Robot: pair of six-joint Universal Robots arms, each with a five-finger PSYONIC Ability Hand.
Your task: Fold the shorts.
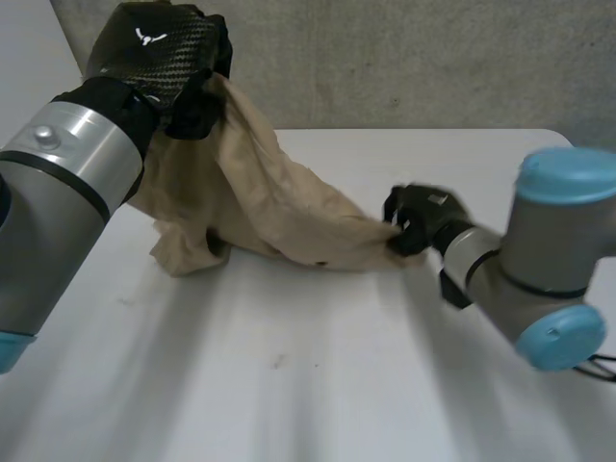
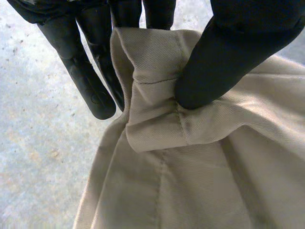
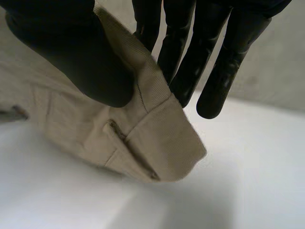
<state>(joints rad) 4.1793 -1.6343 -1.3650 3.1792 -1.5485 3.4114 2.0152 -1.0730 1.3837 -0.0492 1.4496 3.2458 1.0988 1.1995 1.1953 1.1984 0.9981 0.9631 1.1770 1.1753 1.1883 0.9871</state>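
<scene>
Above the white table (image 1: 318, 385) hung the tan shorts (image 1: 269, 207), held crumpled between the two hands, their long axis running from one hand across to the other. That axis sloped. The left hand (image 1: 159, 58) was raised well off the table with one end of the cloth hanging from it, while the right hand (image 1: 419, 217) sat low, just above the table, at the opposite end. From the left hand the shorts fell away downward and towards the right hand; from the right hand they stretched back and rose towards the left. Neither hand was nearer, since each had its own end. The left hand was grasping the shorts, its thumb (image 2: 228, 52) pressing a seamed fold against the fingers (image 2: 90, 86) beside it. The right hand was grasping them too, with its thumb (image 3: 71, 52) on a thick hemmed band (image 3: 162, 143) and its fingers (image 3: 214, 71) behind the cloth. In my judgement the next move hinged on that slope: the ends would need drawing level and taut before a fold could lie flat.
</scene>
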